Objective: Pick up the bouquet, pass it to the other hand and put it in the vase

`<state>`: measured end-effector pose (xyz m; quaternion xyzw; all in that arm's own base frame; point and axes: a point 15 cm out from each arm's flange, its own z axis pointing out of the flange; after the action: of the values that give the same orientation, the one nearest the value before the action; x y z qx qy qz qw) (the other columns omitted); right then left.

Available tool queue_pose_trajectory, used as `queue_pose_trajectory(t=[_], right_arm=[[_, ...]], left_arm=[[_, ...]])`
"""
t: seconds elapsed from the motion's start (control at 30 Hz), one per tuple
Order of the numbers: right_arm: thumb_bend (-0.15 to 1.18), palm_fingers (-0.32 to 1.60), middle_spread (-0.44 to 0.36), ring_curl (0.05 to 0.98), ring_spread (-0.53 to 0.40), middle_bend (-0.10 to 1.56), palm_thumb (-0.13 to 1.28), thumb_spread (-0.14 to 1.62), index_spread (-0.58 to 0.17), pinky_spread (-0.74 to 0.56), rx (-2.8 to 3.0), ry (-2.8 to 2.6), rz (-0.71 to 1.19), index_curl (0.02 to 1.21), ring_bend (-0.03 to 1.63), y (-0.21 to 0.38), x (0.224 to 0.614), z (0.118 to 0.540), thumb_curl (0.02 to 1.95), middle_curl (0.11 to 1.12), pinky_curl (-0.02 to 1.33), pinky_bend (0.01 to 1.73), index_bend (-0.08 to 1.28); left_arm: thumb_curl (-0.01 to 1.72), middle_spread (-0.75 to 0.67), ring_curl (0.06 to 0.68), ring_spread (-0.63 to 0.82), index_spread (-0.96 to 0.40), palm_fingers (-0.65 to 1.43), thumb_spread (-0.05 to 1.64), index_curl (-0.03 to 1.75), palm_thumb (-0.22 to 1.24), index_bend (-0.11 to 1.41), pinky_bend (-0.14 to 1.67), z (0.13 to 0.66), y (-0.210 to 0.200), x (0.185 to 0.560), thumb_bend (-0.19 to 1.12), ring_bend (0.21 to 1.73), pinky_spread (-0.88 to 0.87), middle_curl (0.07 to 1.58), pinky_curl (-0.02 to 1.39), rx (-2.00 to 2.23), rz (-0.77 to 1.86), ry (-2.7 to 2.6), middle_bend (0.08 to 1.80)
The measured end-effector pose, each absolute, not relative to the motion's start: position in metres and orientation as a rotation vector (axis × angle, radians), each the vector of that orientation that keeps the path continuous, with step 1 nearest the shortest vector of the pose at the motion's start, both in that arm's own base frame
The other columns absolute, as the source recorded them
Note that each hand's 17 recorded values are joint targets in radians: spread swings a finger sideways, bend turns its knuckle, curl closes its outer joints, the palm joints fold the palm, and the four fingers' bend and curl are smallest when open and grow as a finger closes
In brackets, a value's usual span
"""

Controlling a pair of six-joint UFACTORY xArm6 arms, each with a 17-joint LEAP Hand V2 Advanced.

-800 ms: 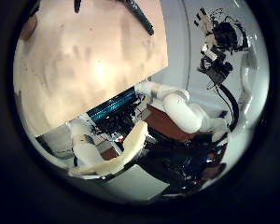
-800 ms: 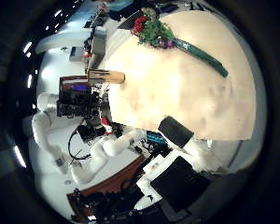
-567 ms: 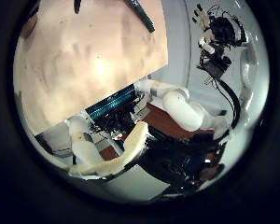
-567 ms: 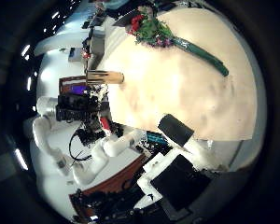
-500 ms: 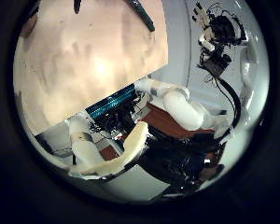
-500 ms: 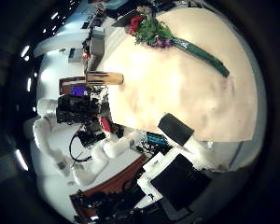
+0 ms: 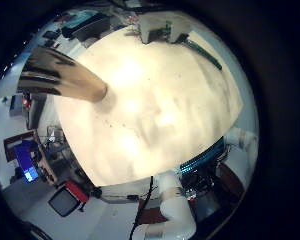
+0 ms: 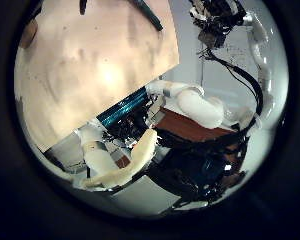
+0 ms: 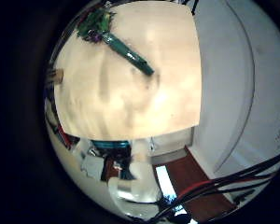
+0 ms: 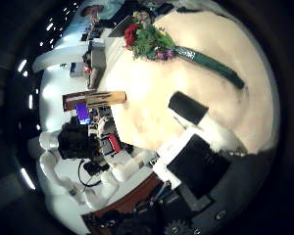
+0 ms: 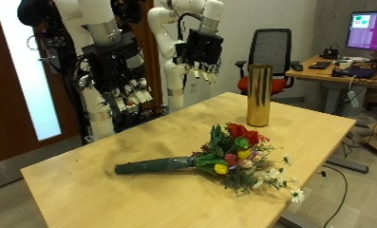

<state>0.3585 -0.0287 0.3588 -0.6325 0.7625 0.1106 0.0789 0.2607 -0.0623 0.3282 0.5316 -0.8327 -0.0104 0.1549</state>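
Nothing is grasped yet: the bouquet [image 11: 219, 158] lies on the surface [image 11: 100, 185], near the vase [image 11: 257, 95]. Both hands, right [image 11: 122, 93] and left [image 11: 200, 63], seemingly hang high, fingers apart. Next, 1 hand descends to the wrapped stem.

The bouquet [image 11: 219, 159] lies flat on the table, near the upright gold vase [image 11: 257, 95].

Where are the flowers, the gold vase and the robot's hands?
bouquet [image 11: 233, 152], outside view, on the blooms.
vase [image 11: 257, 95], outside view, mid-body.
right hand [image 11: 127, 90], outside view, fingers.
left hand [image 11: 200, 59], outside view, fingers.
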Motion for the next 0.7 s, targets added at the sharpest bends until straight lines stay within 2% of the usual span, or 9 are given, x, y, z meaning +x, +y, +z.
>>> queue_pose_trajectory(t=[0.07,0.1,0.13,0.17,0.2,0.23,0.27,0.6,0.7], right_arm=[[-0.02,0.40,-0.068,0.245,-0.075,0.17,0.65,1.06,-0.145,0.14,-1.874,2.278,0.287,0.37,0.51,-0.031,0.368,0.359,0.38,0.35,0.26,0.29,0.36],[-0.02,0.53,-0.199,0.222,-0.102,0.58,0.65,1.06,-0.160,0.13,-1.866,2.275,0.263,0.31,0.45,-0.031,0.374,0.359,0.38,0.46,0.23,0.23,0.17],[-0.02,0.55,-0.224,0.207,-0.111,0.68,0.65,1.06,-0.162,0.13,-1.861,2.269,0.243,0.30,0.44,-0.031,0.378,0.359,0.38,0.47,0.22,0.20,0.13],[-0.02,0.45,-0.035,0.218,-0.037,0.44,0.65,1.06,-0.159,0.13,-1.862,2.267,0.238,0.33,0.47,-0.031,0.380,0.356,0.38,0.41,0.23,0.24,0.25],[-0.02,0.29,-0.182,0.256,-0.090,0.14,0.65,1.05,-0.117,0.13,-1.862,2.272,0.247,0.36,0.54,-0.030,0.378,0.348,0.38,0.33,0.28,0.38,0.31],[-0.02,0.38,-0.301,0.241,-0.125,0.36,0.65,1.05,-0.111,0.13,-1.864,2.279,0.263,0.33,0.53,-0.029,0.374,0.336,0.38,0.39,0.26,0.34,0.18],[-0.02,0.56,-0.296,0.210,-0.129,0.72,0.65,1.05,-0.166,0.13,-1.867,2.287,0.284,0.28,0.50,-0.028,0.369,0.324,0.38,0.48,0.21,0.20,0.14],[-0.02,0.40,-0.144,0.323,-0.201,0.40,0.67,1.04,-0.328,-0.15,-1.957,2.264,0.372,0.24,0.80,0.002,0.337,0.279,0.39,0.43,0.33,0.65,0.11],[-0.02,0.30,-0.253,0.411,-0.259,0.43,0.68,1.04,-0.097,-0.26,-1.990,2.241,0.387,0.09,1.12,0.009,0.338,0.278,0.40,0.44,0.40,0.99,0.00]], left_arm=[[0.31,0.44,0.231,0.63,0.05,0.01,0.93,0.30,0.36,0.16,0.25,0.327,-0.060,0.260,-0.03,0.40,0.63,0.31,0.31,1.517,-0.032,-2.382,0.19],[0.31,0.44,0.231,0.63,0.05,0.01,0.93,0.30,0.37,0.16,0.25,0.327,-0.059,0.261,-0.03,0.40,0.63,0.31,0.31,1.524,-0.026,-2.379,0.19],[0.31,0.44,0.231,0.63,0.05,0.01,0.93,0.30,0.37,0.16,0.25,0.327,-0.059,0.262,-0.03,0.40,0.63,0.31,0.31,1.529,-0.020,-2.377,0.19],[0.31,0.44,0.230,0.63,0.05,0.01,0.93,0.30,0.38,0.16,0.25,0.327,-0.059,0.263,-0.03,0.40,0.63,0.31,0.31,1.527,-0.020,-2.378,0.19],[0.31,0.44,0.230,0.63,0.05,0.01,0.93,0.30,0.38,0.16,0.25,0.327,-0.059,0.262,-0.03,0.40,0.63,0.31,0.31,1.526,-0.021,-2.380,0.19],[0.31,0.44,0.230,0.63,0.05,0.01,0.93,0.30,0.38,0.16,0.25,0.327,-0.059,0.263,-0.03,0.40,0.63,0.30,0.31,1.526,-0.022,-2.381,0.19],[0.31,0.44,0.230,0.63,0.05,0.01,0.93,0.30,0.38,0.16,0.25,0.327,-0.058,0.263,-0.03,0.40,0.63,0.30,0.31,1.525,-0.023,-2.383,0.19],[0.30,0.44,0.228,0.63,0.06,0.01,0.94,0.30,0.39,0.16,0.25,0.329,-0.057,0.269,-0.03,0.40,0.63,0.31,0.31,1.525,-0.020,-2.383,0.20],[0.30,0.43,0.224,0.63,0.05,0.02,0.93,0.30,0.36,0.17,0.24,0.331,-0.058,0.273,-0.04,0.39,0.63,0.31,0.31,1.524,-0.015,-2.383,0.20]])
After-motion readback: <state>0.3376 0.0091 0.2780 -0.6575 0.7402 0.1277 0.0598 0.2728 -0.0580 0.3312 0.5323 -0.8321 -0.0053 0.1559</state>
